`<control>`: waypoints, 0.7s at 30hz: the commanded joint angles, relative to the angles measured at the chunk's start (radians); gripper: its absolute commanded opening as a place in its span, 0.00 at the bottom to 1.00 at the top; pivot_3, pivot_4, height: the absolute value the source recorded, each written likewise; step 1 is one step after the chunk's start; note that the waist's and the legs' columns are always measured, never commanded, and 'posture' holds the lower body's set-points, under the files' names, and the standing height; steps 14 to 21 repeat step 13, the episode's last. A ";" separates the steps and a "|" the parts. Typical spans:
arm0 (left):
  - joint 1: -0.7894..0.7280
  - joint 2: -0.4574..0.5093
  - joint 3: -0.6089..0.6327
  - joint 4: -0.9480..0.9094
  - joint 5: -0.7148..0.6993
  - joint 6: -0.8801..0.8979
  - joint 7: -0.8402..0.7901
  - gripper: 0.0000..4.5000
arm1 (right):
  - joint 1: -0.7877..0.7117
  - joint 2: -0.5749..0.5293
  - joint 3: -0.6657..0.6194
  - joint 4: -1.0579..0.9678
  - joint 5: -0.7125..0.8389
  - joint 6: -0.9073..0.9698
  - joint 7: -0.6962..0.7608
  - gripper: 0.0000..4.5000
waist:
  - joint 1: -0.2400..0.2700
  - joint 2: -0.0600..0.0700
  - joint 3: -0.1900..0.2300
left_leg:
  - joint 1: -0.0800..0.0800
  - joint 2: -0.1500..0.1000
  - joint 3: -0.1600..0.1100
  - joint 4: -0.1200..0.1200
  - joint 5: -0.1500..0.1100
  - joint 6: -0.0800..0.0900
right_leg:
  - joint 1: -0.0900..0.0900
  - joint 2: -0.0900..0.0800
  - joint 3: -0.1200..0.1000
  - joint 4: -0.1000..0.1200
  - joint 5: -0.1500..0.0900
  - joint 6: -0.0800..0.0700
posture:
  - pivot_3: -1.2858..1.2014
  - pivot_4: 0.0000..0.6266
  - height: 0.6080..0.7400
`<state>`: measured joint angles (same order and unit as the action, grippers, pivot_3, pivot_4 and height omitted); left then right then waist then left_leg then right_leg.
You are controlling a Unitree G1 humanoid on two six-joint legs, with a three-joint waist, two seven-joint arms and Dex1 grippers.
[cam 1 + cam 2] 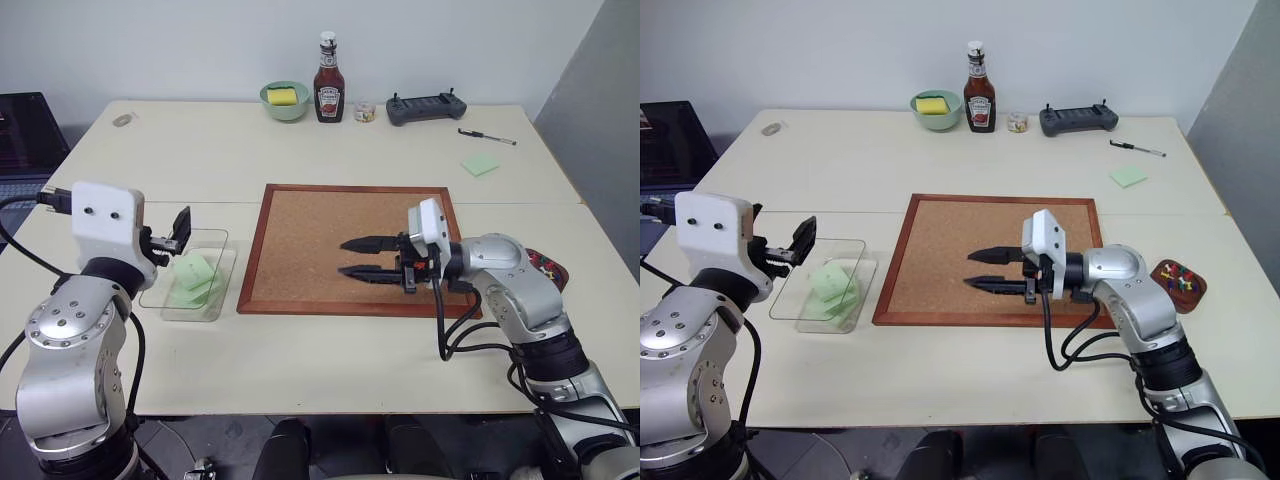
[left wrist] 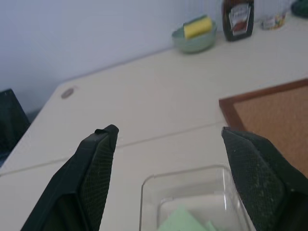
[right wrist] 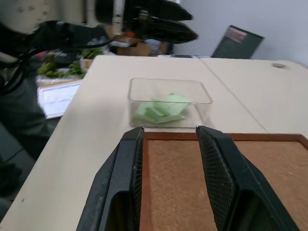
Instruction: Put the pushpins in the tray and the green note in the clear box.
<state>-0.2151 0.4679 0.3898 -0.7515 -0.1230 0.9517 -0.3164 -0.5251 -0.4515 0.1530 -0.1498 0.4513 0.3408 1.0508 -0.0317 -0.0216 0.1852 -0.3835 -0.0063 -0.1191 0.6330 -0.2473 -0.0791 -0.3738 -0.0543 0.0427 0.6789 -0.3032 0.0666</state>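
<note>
The green note (image 1: 832,283) lies inside the clear box (image 1: 800,290), at the lower left of the head view on the pale tabletop (image 1: 940,160), together with what looks like another green sheet or two. The left claw (image 1: 180,232) hangs just above the box's far end, its fingers spread wide and empty. By my reading the note step is finished.

The right claw (image 1: 992,270) is in mid-frame, over the corkboard (image 1: 940,240), pointing toward the box. Its fingers are partly apart with nothing between them. The corkboard looks bare of pins.

At the right edge, the dark reddish-brown tray (image 1: 1178,283) holds several pushpins (image 1: 1181,278) with coloured heads, so that step also looks done.

Another green sticky note (image 1: 1128,176) lies at the upper right, near a pen (image 1: 1137,149). If it counts, the next move calls for a long reach and a flat pinch on thin paper.
</note>
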 commanded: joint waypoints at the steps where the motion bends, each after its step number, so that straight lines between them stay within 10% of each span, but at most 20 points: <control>1: 0.008 -0.067 -0.081 -0.056 -0.051 -0.075 0.004 0.81 | 0.055 0.040 -0.075 -0.044 -0.022 -0.034 -0.142 0.41 | 0.000 0.000 0.000 | 0.000 0.000 0.000 0.000 0.000 0.000 | 0.000 0.000 0.000 0.000 0.000 0.000 | 0.52 0.24 1.00; 9: 0.083 -0.182 -0.275 0.112 -0.067 -0.297 -0.023 0.81 | 0.234 0.151 -0.095 -0.045 -0.210 -0.161 -0.443 0.41 | 0.000 0.000 0.000 | 0.000 0.000 0.002 -0.001 0.000 0.000 | -0.002 0.000 0.002 0.001 0.000 0.000 | 0.52 0.24 1.00; 21: 0.108 -0.191 -0.310 0.221 -0.071 -0.396 -0.051 0.81 | 0.275 0.157 -0.096 -0.028 -0.277 -0.206 -0.515 0.41 | -0.002 0.000 0.000 | 0.001 0.001 0.004 -0.001 0.000 0.000 | -0.002 0.000 0.003 0.001 0.000 0.000 | 0.52 0.24 1.00</control>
